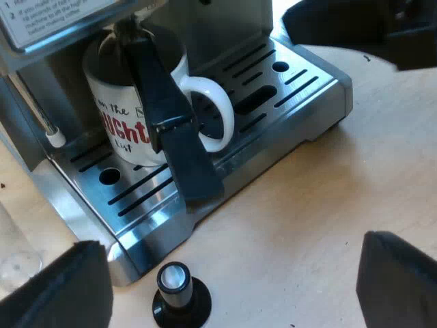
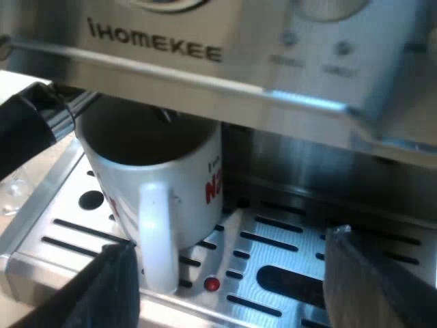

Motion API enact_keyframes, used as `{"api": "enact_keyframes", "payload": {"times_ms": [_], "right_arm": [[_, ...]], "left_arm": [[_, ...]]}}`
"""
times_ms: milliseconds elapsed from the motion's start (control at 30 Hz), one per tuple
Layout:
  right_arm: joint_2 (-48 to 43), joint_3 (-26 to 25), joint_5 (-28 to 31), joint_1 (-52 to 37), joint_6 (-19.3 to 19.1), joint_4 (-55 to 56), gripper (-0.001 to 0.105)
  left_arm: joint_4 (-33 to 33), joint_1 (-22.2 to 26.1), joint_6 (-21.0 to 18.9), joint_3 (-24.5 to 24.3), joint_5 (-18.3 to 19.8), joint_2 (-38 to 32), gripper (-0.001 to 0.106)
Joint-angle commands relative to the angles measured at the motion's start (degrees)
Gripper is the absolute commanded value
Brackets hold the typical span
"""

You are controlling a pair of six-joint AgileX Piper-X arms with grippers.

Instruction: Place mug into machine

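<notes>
White with red and black lettering, the mug (image 1: 116, 116) stands upright on the slotted steel drip tray (image 1: 287, 89) of the machine (image 1: 41, 20), right under its front panel, with its looped handle turned outward toward the tray's front edge. A dark holder handle (image 1: 171, 137) slants down out of the machine's front and crosses in front of the mug, its lower end reaching out over the tray's front edge. A thin steel wand (image 1: 48, 126) with a white tip hangs beside the mug on the side away from its loop. On the pale wooden bench (image 1: 307, 205), just off the tray's front corner, a tamper (image 1: 179, 294) with a black base and a shiny top stands upright, apart from the machine. The left gripper (image 1: 231, 246) hovers over the bench before the machine, its two black fingers spread wide with nothing between them. In the right wrist view the mug (image 2: 184, 198) sits below the lettered panel, a small red dot (image 2: 212, 283) showing in the tray beside its base. The right gripper (image 2: 232, 239) is low at the tray's front, jaws wide apart and empty; one finger (image 2: 113, 287) is just beside the mug's handle, not touching it, while the other is well clear.
</notes>
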Motion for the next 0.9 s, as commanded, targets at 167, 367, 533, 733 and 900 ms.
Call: {"api": "enact_keyframes", "payload": {"times_ms": [167,367,533,733,900], "right_arm": [[-6.78,-0.09,-4.36,1.84,1.38,6.31,0.059],[-9.63,-0.09,-4.22,7.04,1.38,8.16,0.059],[-10.39,-0.09,-0.28,11.58,1.38,8.14,0.059],[-10.38,-0.09,3.14,14.86,1.38,7.71,0.059],[-10.38,-0.09,3.37,14.87,1.38,4.71,0.059]], "left_arm": [[-1.14,-0.27,-0.19,-0.44,-0.05,-1.88,0.079],[-1.14,-0.27,-0.19,-0.44,-0.05,-6.64,0.079],[-1.14,-0.27,-0.19,-0.44,-0.05,-10.77,0.079],[-1.14,-0.27,-0.19,-0.44,-0.05,-14.05,0.079],[-1.14,-0.27,-0.19,-0.44,-0.05,-14.21,0.079]]}}
